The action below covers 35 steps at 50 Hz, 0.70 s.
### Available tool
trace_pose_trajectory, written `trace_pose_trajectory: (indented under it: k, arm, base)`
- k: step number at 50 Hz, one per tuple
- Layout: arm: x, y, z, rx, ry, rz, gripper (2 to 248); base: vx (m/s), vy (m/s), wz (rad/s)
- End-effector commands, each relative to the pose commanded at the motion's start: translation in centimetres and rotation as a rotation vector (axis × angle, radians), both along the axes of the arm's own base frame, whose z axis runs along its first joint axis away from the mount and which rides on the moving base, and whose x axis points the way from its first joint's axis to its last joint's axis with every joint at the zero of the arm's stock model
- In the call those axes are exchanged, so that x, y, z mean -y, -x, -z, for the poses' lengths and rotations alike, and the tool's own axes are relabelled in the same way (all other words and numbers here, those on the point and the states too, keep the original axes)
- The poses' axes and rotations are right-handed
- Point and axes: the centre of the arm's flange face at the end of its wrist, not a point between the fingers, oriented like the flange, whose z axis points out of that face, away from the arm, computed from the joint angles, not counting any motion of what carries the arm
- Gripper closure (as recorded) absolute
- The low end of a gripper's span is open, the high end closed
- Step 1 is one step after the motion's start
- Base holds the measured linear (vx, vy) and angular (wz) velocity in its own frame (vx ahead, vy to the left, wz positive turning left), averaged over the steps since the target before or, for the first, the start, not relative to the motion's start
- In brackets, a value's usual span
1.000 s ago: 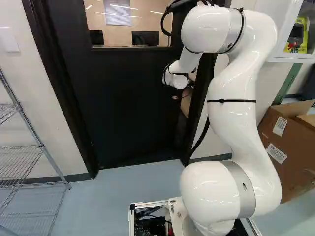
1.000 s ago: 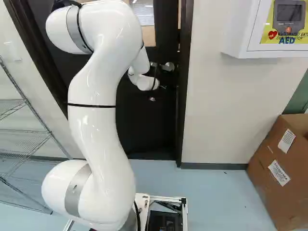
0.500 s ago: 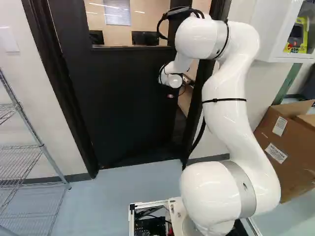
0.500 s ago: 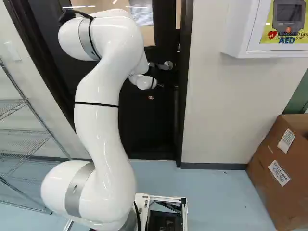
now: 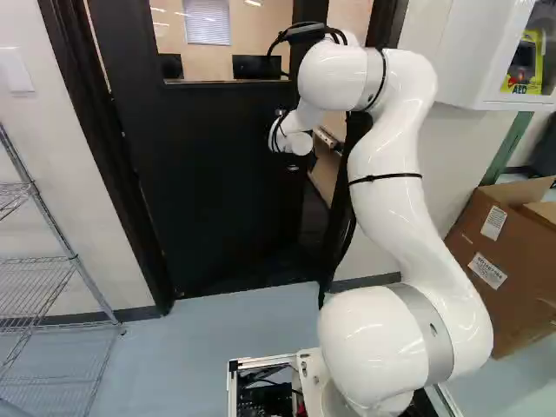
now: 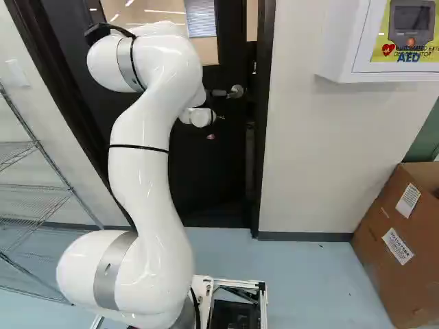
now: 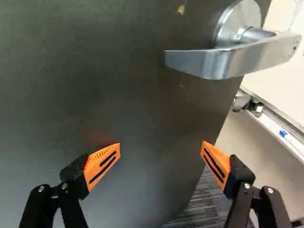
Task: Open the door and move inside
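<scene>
A lit room [image 5: 261, 36] shows beyond the door [image 5: 200, 174], ajar, its handle [image 7: 209, 64] near the free edge. Our gripper [image 7: 161, 147] faces the door, fingers wide apart; we should push steadily beside that edge, following its arc.

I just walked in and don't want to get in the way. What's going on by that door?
A white robot arm is reaching out to a dark door, apparently to push it open and go through. The door stands ajar, with part of the room beyond showing past its edge. The open gripper faces the door near its lever handle, gripping nothing; whether it touches the door isn't clear.
</scene>
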Motion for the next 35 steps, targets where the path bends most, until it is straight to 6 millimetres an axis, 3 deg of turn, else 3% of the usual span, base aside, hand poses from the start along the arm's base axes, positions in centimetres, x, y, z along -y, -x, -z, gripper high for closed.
trace_pose_trajectory:
  k: [18, 35]
  arm:
    - [-3.3, -2.7, 0.7, 0.026, 0.112, -0.173, 3]
    - [-4.4, -4.5, 1.2, 0.045, 0.128, -0.202, 3]
  base:
    - [0.0, 0.0, 0.0]
    - [0.0, 0.0, 0.0]
